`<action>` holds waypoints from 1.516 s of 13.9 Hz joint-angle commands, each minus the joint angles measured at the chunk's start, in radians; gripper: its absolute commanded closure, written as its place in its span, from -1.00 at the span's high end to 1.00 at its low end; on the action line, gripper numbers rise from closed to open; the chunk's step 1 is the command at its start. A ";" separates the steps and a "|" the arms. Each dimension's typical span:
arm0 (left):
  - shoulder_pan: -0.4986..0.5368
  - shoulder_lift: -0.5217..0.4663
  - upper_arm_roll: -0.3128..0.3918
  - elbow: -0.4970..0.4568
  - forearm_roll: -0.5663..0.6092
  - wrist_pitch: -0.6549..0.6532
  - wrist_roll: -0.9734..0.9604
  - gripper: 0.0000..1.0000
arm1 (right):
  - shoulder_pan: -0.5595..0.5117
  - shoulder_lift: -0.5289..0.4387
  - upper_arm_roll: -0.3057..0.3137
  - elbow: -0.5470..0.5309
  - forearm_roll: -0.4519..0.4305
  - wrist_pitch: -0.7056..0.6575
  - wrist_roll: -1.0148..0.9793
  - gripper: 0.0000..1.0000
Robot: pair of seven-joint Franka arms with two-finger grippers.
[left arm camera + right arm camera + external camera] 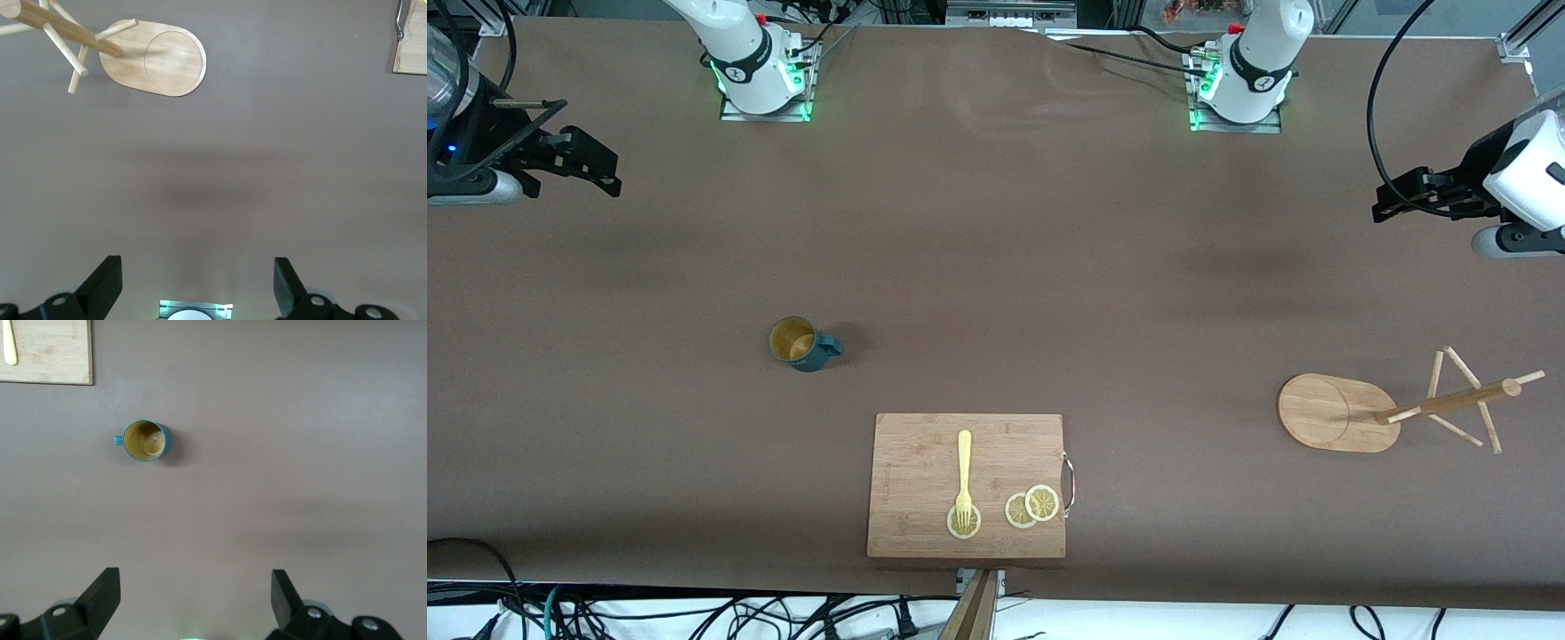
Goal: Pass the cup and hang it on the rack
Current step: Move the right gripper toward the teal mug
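The cup (802, 343), a small dark teal mug with a tan inside, stands upright on the brown table toward the right arm's end, its handle pointing toward the left arm's end. It also shows in the right wrist view (147, 440). The rack (1400, 411), a light wooden mug tree on an oval base, stands toward the left arm's end and shows in the left wrist view (155, 59). My right gripper (598, 169) is open and empty, up in the air at its own end of the table (195, 581). My left gripper (1394, 199) is open and empty, up over the table at its own end (198, 267).
A rectangular wooden cutting board (925, 484) with a metal handle lies nearer to the front camera than the cup. On it are a yellow fork (964, 476) and lemon slices (1032, 506). Cables hang off the table's front edge.
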 commanded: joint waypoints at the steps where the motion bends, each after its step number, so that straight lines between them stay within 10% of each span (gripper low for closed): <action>1: -0.012 0.004 0.010 0.014 0.006 0.001 0.015 1.00 | 0.004 -0.003 -0.003 -0.001 -0.003 -0.011 -0.011 1.00; 21: -0.011 0.018 0.011 0.036 0.006 0.001 0.015 1.00 | 0.038 0.040 -0.002 -0.023 -0.013 0.044 -0.136 1.00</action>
